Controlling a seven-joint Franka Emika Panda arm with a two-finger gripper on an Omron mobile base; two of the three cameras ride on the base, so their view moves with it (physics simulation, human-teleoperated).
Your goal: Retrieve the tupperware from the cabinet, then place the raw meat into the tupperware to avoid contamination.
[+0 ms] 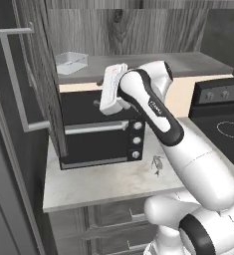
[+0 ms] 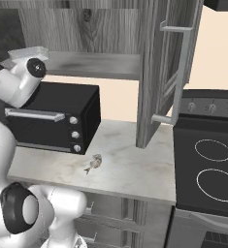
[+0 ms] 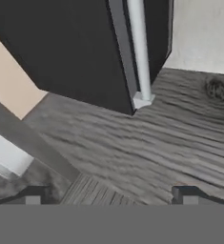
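The tupperware is a small clear box on the left end of the open cabinet's shelf, above the black toaster oven. In the right base view the tupperware peeks out behind my arm. The raw meat lies on the counter right of the oven, also seen as the raw meat in the right base view. My gripper hovers in front of the oven's top, just below and right of the tupperware. In the hand view the gripper is open and holds nothing.
The cabinet's right door stands open over the counter, with a long silver handle. The left door's handle juts out at the left. A black stove sits right of the counter. Drawers lie below.
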